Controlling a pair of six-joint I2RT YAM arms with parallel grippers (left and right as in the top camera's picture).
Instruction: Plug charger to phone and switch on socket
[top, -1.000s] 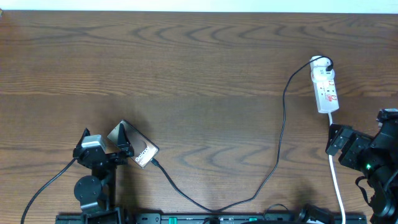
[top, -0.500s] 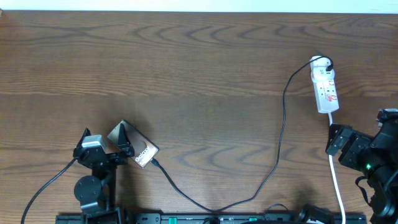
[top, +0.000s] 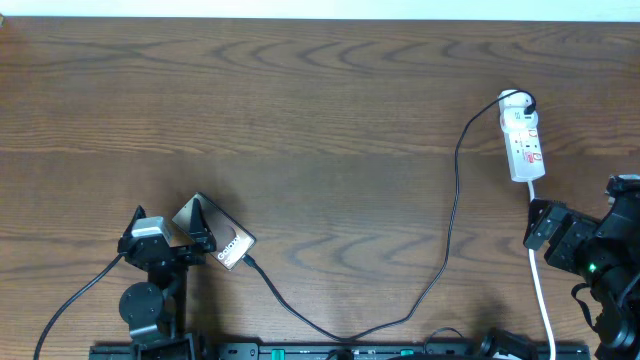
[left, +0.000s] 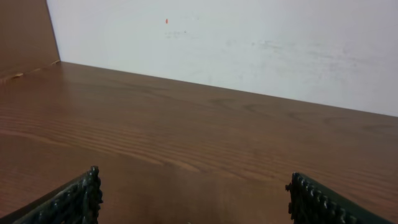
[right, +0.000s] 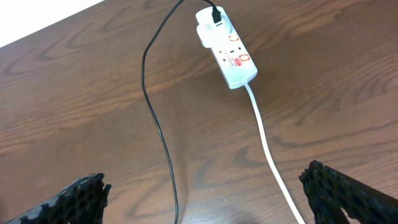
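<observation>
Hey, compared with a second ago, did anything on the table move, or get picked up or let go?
Nothing visibly changed. The glossy dark phone, thin black charger cable and white power strip lie where they were; the left gripper and right gripper stay open, holding nothing.

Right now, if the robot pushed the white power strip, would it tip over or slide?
Probably slide: the power strip lies flat and low on the smooth wooden table. Its white cord and the plugged-in black cable would likely tug it, so it may swivel.
</observation>
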